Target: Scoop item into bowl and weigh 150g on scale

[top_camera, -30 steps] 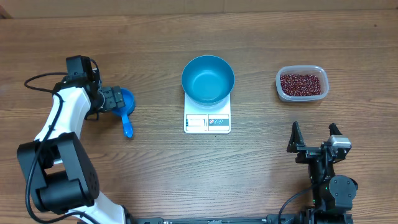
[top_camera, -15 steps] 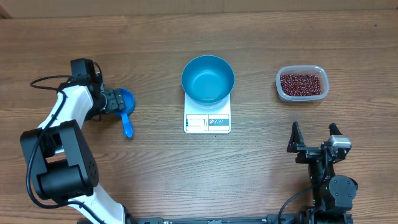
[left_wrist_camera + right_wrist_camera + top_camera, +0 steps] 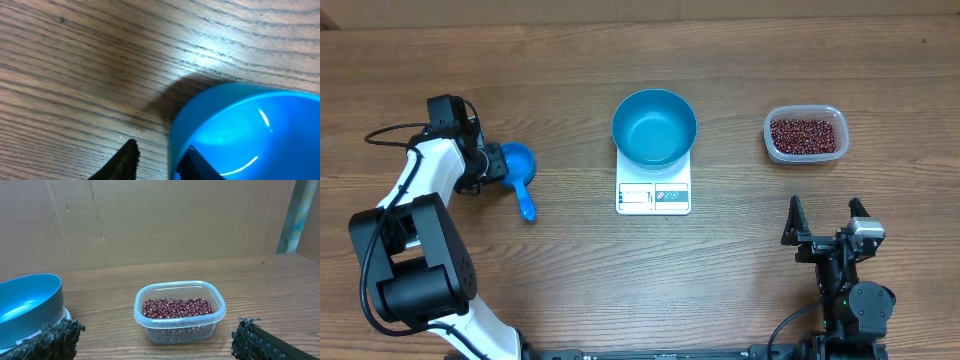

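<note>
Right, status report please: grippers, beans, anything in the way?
Left gripper astride scoop rim, grip unconfirmed; right gripper open. Beans in tub; bowl empty on scale. Nothing blocking.

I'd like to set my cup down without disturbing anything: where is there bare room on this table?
Bare wood lies between the scoop and the scale, between the bowl and the tub of beans, and in front of the scale. Crowded: the left gripper at the scoop, the right gripper in front of the tub.

Overhead top-down; left wrist tight on scoop [image 3: 240,130]; right wrist low, facing bowl [image 3: 30,305], tub [image 3: 220,312].
</note>
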Robot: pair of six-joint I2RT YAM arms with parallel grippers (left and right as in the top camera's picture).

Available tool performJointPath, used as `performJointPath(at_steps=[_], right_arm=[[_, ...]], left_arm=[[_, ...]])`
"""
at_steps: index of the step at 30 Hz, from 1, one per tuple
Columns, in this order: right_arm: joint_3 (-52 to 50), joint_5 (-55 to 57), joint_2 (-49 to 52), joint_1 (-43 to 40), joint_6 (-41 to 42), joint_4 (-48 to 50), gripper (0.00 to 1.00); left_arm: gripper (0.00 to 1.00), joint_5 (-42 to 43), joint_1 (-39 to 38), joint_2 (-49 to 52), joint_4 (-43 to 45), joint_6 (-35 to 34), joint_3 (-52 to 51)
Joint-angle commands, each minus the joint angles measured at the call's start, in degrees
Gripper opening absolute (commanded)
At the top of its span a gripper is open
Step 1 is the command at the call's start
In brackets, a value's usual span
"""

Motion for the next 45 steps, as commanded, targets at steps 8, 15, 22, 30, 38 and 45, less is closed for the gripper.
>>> performJointPath(at_steps=[8, 15, 22, 30, 38, 45], right_arm=[[-0.59, 0.66, -0.61, -0.31, -0.24, 0.33, 1.00], [-0.59, 0.66, -0.61, -0.28, -0.24, 0.33, 1.00], [-0.59, 0.66, -0.61, -0.28, -0.24, 0.33, 1.00], [-0.59, 0.66, -0.61, -0.28, -0.24, 0.33, 1.00], [-0.59, 0.66, -0.61, -0.31, -0.24, 0.33, 1.00], [-0.59, 0.66, -0.61, -0.28, -0.24, 0.33, 1.00]], left_arm=[[0.04, 1.86, 0.22, 0.55, -0.02, -0.33, 0.63], [0.04, 4.13, 0.22, 0.50, -0.44, -0.35, 0.66], [0.04, 4.85, 0.15, 0.42, -5.18, -1.46, 3.61], [0.04, 5.01, -1.51, 0.00, -17.38, -2.38, 15.67], [0.04, 10.91, -4.68, 0.00, -25.68, -11.19, 30.75], [0.04, 15.21, -8.92, -0.02, -31.80, -32.61, 36.20]])
